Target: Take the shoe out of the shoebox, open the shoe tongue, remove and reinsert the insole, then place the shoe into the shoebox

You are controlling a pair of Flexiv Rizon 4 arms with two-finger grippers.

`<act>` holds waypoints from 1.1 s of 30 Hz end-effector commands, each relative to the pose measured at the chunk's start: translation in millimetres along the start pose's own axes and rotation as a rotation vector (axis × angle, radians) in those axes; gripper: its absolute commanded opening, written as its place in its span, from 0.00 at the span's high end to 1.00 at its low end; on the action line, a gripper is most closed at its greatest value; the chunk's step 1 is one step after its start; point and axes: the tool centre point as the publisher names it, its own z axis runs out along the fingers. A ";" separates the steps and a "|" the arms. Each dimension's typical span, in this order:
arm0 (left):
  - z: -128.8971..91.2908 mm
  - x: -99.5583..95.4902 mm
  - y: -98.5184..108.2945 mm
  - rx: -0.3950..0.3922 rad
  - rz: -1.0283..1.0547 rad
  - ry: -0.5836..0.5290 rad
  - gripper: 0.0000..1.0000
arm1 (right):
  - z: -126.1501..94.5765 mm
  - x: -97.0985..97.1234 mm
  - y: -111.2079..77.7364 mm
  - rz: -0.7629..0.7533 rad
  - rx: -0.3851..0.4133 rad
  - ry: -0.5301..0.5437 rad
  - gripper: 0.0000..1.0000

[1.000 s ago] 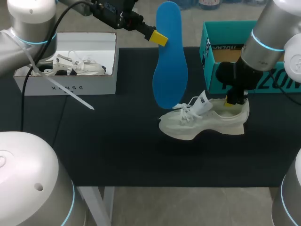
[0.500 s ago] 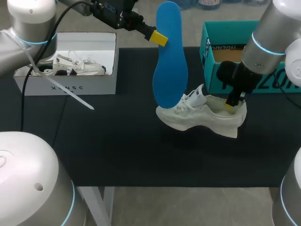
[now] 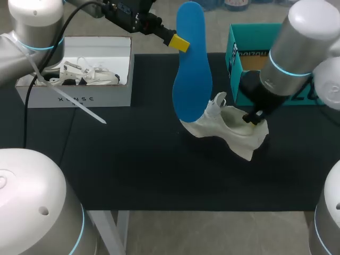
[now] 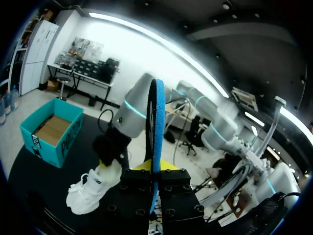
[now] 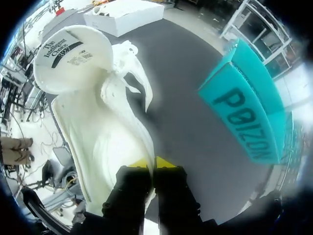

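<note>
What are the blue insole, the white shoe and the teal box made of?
The blue insole is probably foam, matte; it is thin and slightly curved. The white shoe seems soft fabric, matte, with laces. The teal box is likely cardboard, brown inside.

Bright blue insole (image 3: 191,69). Off-white shoe (image 3: 236,135), its tongue label (image 5: 66,54) printed in black. Teal box (image 3: 234,64) with dark lettering. White box (image 3: 95,98) with small grey lettering. Plain black table (image 3: 133,164). Yellow fingertips (image 3: 180,43).

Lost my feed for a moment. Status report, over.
Left pincer shut on blue insole, held upright. Right pincer shut on white shoe at heel, shoe tilted. Teal shoebox open behind it.
</note>
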 end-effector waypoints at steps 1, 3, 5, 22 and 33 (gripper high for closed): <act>0.1 0.4 0.4 -0.001 0.000 -0.001 1.00 | 8.0 7.5 2.9 0.042 -0.002 0.004 1.00; 0.1 0.4 0.4 -0.001 0.000 -0.001 1.00 | 8.0 7.5 2.9 0.042 -0.002 0.004 1.00; 0.1 0.4 0.4 -0.001 0.000 -0.001 1.00 | 8.0 7.5 2.9 0.042 -0.002 0.004 1.00; 0.1 0.4 0.4 -0.001 0.000 -0.001 1.00 | 14.6 15.4 4.0 0.202 0.027 -0.039 1.00; 0.1 0.4 0.4 -0.001 0.000 -0.001 1.00 | 24.0 49.7 -18.3 0.632 -0.068 -0.081 1.00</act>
